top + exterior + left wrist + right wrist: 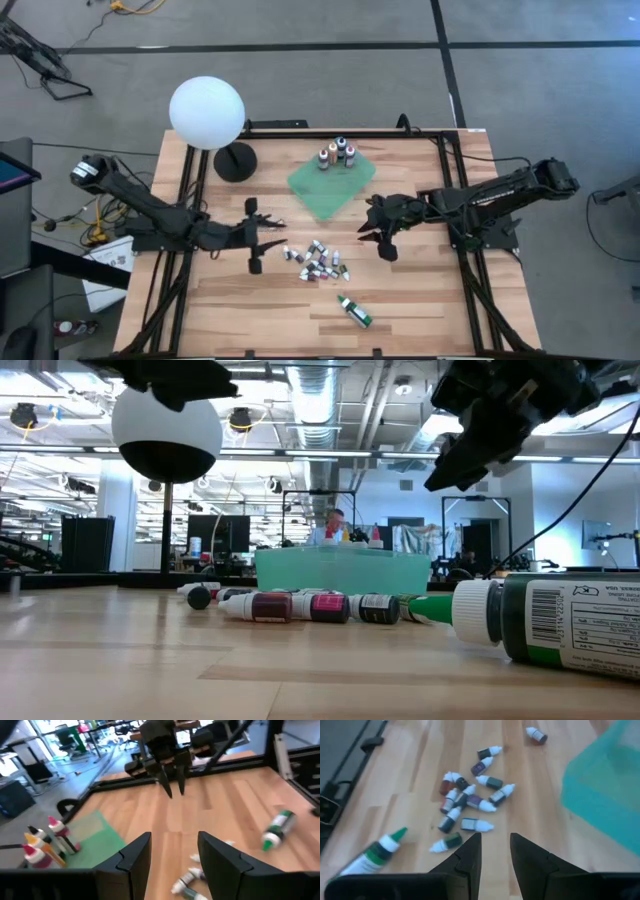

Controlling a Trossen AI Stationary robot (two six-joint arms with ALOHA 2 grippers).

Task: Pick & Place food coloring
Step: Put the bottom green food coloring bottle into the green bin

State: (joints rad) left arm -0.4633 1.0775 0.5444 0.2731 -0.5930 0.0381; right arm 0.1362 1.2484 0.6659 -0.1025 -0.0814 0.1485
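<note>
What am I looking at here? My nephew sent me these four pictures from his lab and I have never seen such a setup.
It is a robot with two dark arms at a wooden table. One picture looks straight down, one looks level across the tabletop, and two come from cameras on the arms' wrists. The left gripper is open and the right gripper has its fingers a little apart; both hang above the table and hold nothing. Between them lies a pile of small dropper bottles, and a bigger green bottle lies apart. A few bottles stand upright on a green box. The white ball on a black stand looks like a lamp.
</note>
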